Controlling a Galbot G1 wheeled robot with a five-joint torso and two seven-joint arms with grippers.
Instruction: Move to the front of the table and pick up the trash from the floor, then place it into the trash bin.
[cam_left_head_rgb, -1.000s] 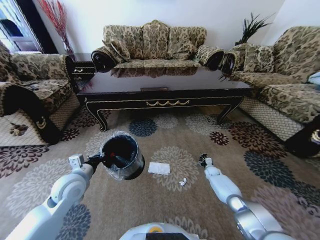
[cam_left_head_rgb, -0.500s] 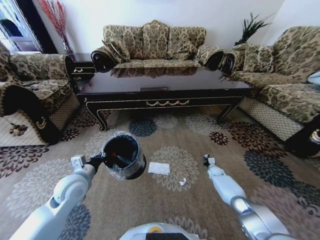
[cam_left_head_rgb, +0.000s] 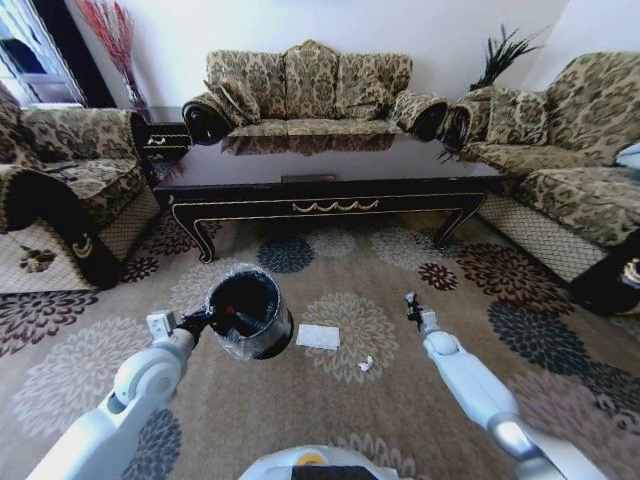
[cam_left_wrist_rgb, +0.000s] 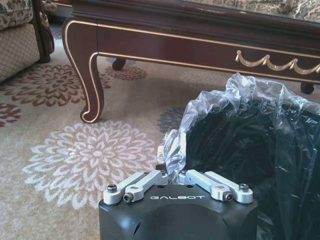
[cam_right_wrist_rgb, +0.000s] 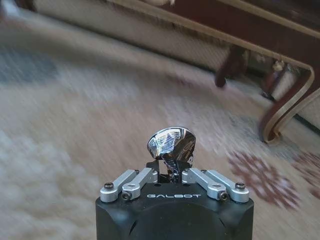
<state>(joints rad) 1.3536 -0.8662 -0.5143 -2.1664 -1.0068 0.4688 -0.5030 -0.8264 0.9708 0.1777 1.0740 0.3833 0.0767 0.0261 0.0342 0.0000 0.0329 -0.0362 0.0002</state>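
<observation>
— Where was the left arm?

— Stretched forward and low, its left gripper (cam_left_head_rgb: 200, 321) pinching the rim of the bin (cam_left_head_rgb: 245, 312). The bin hung tilted off the carpet (cam_left_head_rgb: 330, 400), mouth up, clear liner (cam_left_wrist_rgb: 240, 100) bunched at the fingers (cam_left_wrist_rgb: 167, 175).

— And the right arm?

— Reaching ahead on the right, forearm sloping down from the shoulder, the right gripper (cam_left_head_rgb: 411, 303) raised above the carpet, well apart from the bin. Its fingers were pressed together on a small shiny crumpled wrapper (cam_right_wrist_rgb: 171, 142).

— Anything lying on the carpet?

— A flat white paper (cam_left_head_rgb: 318, 336) just right of the bin, and a small white scrap (cam_left_head_rgb: 366, 364) near it, between the two arms. The table (cam_left_head_rgb: 330, 175) stood beyond, sofas around it.
</observation>
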